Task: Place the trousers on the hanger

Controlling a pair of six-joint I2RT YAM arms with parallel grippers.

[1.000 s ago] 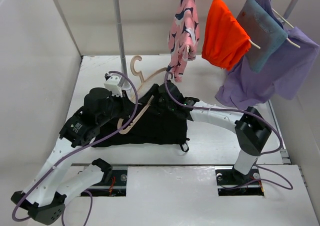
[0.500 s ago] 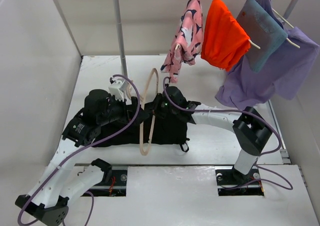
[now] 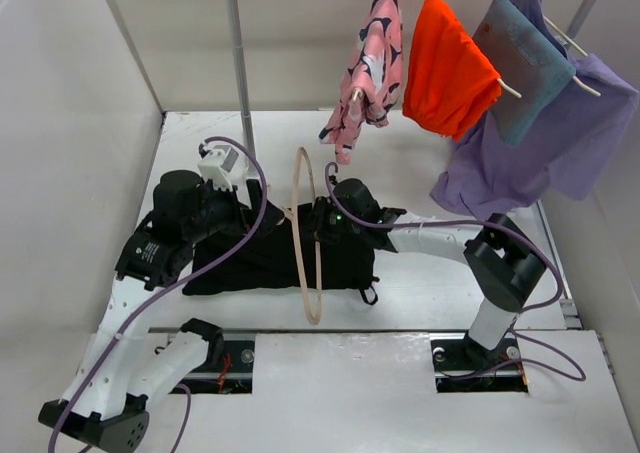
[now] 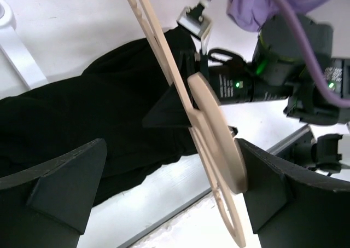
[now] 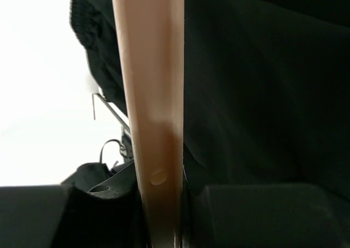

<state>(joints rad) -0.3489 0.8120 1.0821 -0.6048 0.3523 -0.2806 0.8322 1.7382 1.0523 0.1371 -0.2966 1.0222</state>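
The trousers [image 3: 250, 258] lie spread on the tabletop [image 3: 420, 283] between the two arms. The hanger [image 3: 304, 253] stands on edge over them, running from far to near. In the overhead view its near end reaches past the cloth's near edge. The right claw [image 3: 322, 216] is closed on the hanger's wood partway along, low over the right part of the trousers. Its wrist view shows the beige bar pinched, with black cloth behind. The left claw [image 4: 170, 149] is spread wide and grips nothing. It hangs over the trousers, and the hanger crosses the gap between its fingers unclamped.
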